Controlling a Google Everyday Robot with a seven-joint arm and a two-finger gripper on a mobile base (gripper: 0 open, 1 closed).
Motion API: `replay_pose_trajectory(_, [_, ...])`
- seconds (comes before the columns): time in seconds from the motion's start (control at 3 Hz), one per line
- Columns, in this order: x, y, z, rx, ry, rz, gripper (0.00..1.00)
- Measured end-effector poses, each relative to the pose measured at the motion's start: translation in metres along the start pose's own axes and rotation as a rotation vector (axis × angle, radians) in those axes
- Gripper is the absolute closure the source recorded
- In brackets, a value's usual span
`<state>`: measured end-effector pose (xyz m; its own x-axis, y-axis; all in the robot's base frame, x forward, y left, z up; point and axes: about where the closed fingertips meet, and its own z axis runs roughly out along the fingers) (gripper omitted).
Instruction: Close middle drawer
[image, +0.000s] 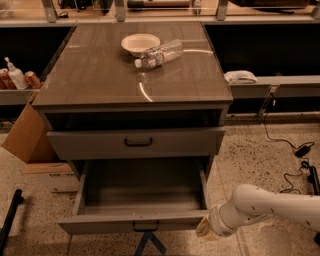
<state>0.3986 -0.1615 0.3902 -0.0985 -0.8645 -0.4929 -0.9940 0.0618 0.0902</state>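
On the speckled floor (260, 165), the cabinet (125, 85) is standing with its middle drawer (142, 195) pulled far out. The pincer (206, 230) is sitting at its front right corner, probably to push it; wide or narrow, I cannot tell.

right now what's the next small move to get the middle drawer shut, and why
Probably press the pincer forward against the front panel of the middle drawer, toward the cabinet. The drawer stands pulled far out, and the pincer sits low at its front right corner, at or very near the panel.
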Motion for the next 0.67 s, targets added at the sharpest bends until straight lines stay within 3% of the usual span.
replay_pose_trajectory(0.33, [0.003, -0.007, 0.008, 0.037, 0.024, -0.004, 1.00])
replay_pose_trajectory(0.67, [0.011, -0.023, 0.016, 0.106, 0.058, -0.019, 1.00])
